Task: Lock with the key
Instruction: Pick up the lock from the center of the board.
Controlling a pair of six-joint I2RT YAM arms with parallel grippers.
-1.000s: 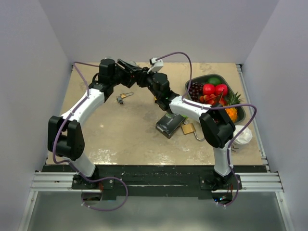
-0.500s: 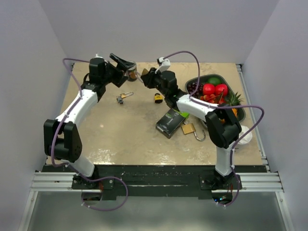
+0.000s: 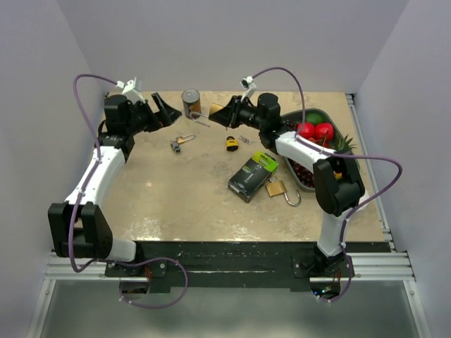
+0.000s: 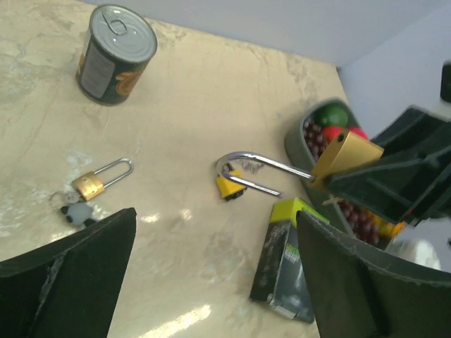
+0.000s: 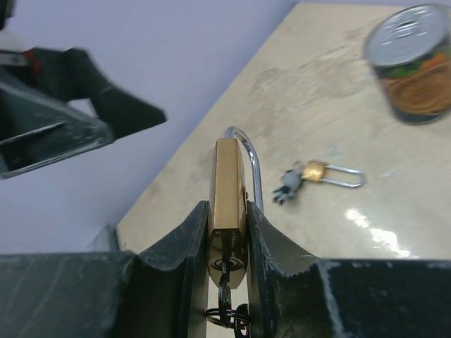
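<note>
My right gripper [image 3: 224, 113] is shut on a brass padlock [image 5: 228, 193], gripping its body by the flat sides and holding it above the table. The padlock's long steel shackle [image 4: 259, 166] points left, and one leg looks free of the body. A key on a black ring [image 5: 225, 285] sits in the keyhole at the padlock's bottom. In the left wrist view the same padlock [image 4: 346, 155] hangs in the air at the right. My left gripper [image 3: 162, 110] is open and empty at the back left, well apart from the padlock, and its jaws stand wide in the left wrist view [image 4: 216, 220].
A tin can [image 3: 190, 102] stands at the back. A small padlock with keys [image 3: 180, 141] and a yellow lock [image 3: 231, 143] lie mid-table. A black and green box [image 3: 252, 175] and another brass padlock [image 3: 276, 189] lie nearer. A fruit bowl [image 3: 285, 121] is at the right.
The two grippers, close together at the padlock a second ago, have pulled apart. My left gripper moved left and is now open. My right gripper moved right, keeping the padlock.
</note>
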